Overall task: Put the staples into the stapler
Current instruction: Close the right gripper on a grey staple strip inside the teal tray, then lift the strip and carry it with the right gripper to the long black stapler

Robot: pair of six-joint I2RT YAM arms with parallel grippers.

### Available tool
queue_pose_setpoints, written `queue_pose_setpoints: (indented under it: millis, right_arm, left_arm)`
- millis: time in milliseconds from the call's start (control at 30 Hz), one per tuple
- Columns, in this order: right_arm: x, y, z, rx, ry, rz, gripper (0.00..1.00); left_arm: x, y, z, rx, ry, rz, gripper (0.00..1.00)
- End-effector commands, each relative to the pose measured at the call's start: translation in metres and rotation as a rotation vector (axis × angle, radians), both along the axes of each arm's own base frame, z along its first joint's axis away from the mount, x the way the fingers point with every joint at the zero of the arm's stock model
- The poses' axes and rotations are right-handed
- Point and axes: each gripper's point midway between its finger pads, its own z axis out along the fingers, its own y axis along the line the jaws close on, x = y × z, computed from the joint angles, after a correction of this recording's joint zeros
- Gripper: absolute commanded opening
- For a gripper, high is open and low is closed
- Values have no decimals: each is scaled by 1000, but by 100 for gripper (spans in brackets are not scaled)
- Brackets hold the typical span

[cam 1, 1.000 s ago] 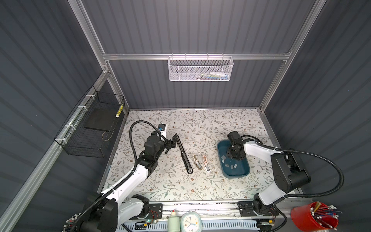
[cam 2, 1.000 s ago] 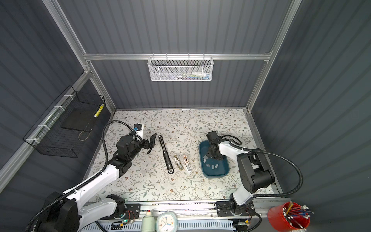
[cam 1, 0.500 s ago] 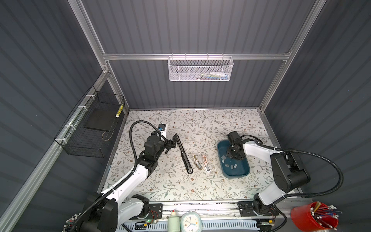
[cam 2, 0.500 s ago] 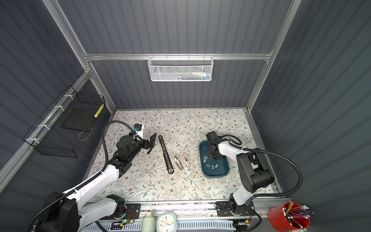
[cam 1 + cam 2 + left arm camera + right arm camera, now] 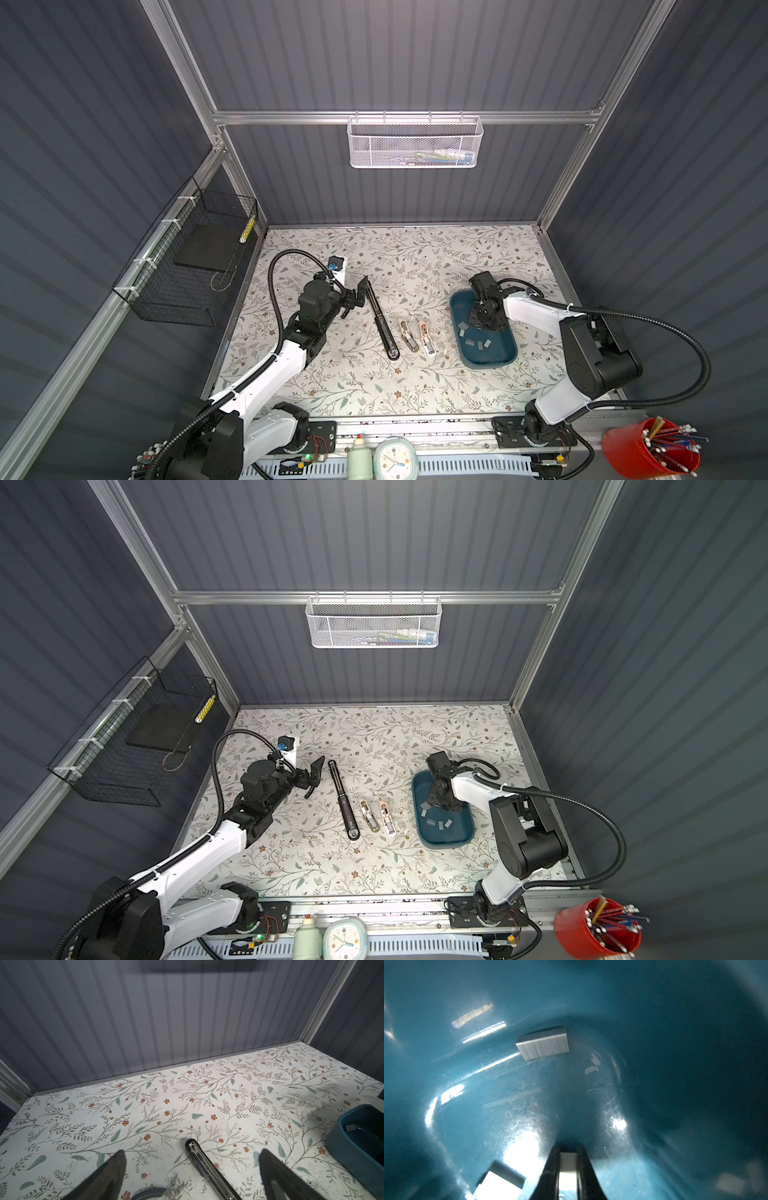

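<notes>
Right of centre on the worktop [image 5: 415,257], in both top views: one teal tray [image 5: 488,364] holding several loose staples [image 5: 478,344]; another staple strip [image 5: 568,1178] sits pinched between the closed right jaws, low inside the tray. Centre: three staplers side by side, one long black stapler [image 5: 382,328], one small beige stapler [image 5: 409,335], one small white stapler [image 5: 427,340]. Left of centre: left jaws spread wide, just beside the long black stapler's upper end.

No readable text, no legible labels, brands, numbers, signs
</notes>
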Motion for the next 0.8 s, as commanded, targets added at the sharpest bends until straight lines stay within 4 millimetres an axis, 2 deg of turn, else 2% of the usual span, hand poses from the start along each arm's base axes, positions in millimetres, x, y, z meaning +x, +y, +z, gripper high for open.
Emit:
queue_pose_setpoints:
  millis: [0, 267, 433, 633, 767]
  right_arm:
    - [9, 2, 20, -11, -68, 8, 10]
    - [17, 17, 64, -2, -257, 38, 10]
    - [8, 32, 85, -8, -340, 100, 9]
    - [-8, 55, 109, -4, -430, 179, 9]
    - [-20, 74, 125, 16, -491, 232, 9]
  left_arm:
    - [-8, -3, 3, -20, -4, -34, 99]
    - [-21, -7, -5, -81, 135, -56, 100]
    - [-43, -2, -14, -132, 242, -51, 100]
    - [-69, 16, -39, -170, 384, 34, 99]
    - [-88, 16, -54, -212, 450, 22, 99]
